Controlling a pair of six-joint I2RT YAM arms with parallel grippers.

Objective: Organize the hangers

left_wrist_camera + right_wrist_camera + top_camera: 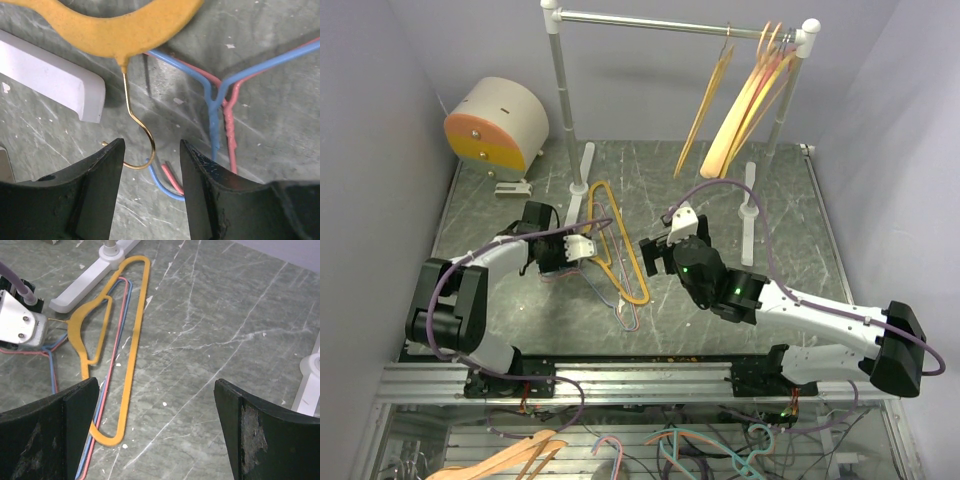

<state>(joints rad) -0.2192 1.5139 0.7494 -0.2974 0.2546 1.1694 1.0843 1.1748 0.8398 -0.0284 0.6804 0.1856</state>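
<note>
The left hand [151, 150] fills the bottom of its own wrist view. Its two black fingers [107, 170] stand spread, and the gold wire hook [131, 107] of a thick yellow hanger [115, 30] curls into the gap between them. The hook looks free of both fingers, so nothing is pinched. Just beside the hook lie a thin blue wire hanger [215, 115] and a thin red one [231, 135], their twisted necks side by side and their hook ends under the gold one. All three lie flat on the green marbled counter [270, 130], left of its middle, with the yellow hanger's hook pointing toward the left edge. The white foot [50, 75] of the clothes rail [660, 20] lies close to the yellow hanger.

The right hand [156, 405] hovers over the middle of the counter, its fingers spread wide and holding nothing.

The rail stands along the far edge. Several peach and yellow hangers [745, 110] hang bunched at the right end of its bar. A round cream and orange drum [500, 125] sits in the far left corner.
</note>
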